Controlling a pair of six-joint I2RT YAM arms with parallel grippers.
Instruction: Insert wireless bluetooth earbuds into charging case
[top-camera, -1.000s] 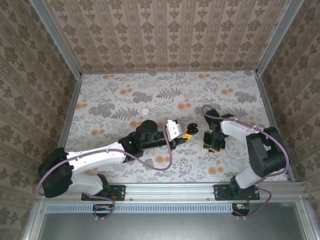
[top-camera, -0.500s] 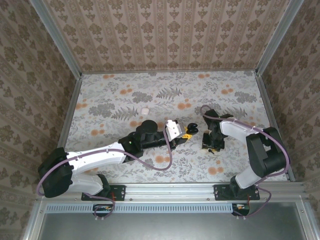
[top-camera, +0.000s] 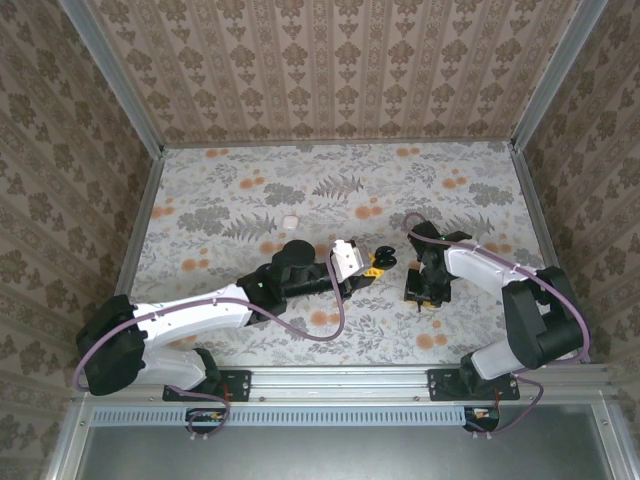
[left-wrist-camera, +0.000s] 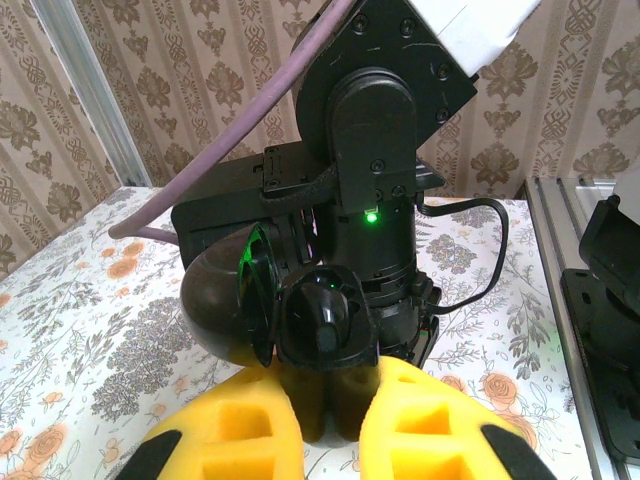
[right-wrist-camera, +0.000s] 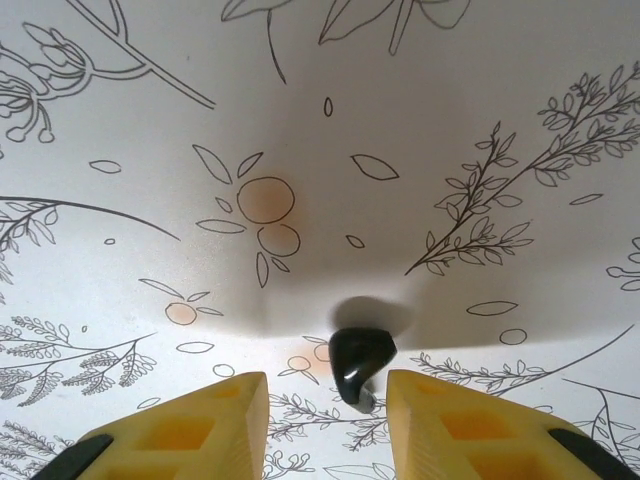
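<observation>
Left end effector (left-wrist-camera: 330, 408) around charging case (left-wrist-camera: 322, 318)

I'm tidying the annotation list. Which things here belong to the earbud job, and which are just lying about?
Job: earbud on the table inside the open right pincer; black open case clamped in the left pincer.
Lying about: small white piece, apart from both arms.

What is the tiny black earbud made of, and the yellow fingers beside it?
The earbud looks like hard glossy black plastic: light glints on it. The right gripper's fingertips look like matte yellow foam or soft rubber, with moulded pockets; I can't tell which.
</observation>
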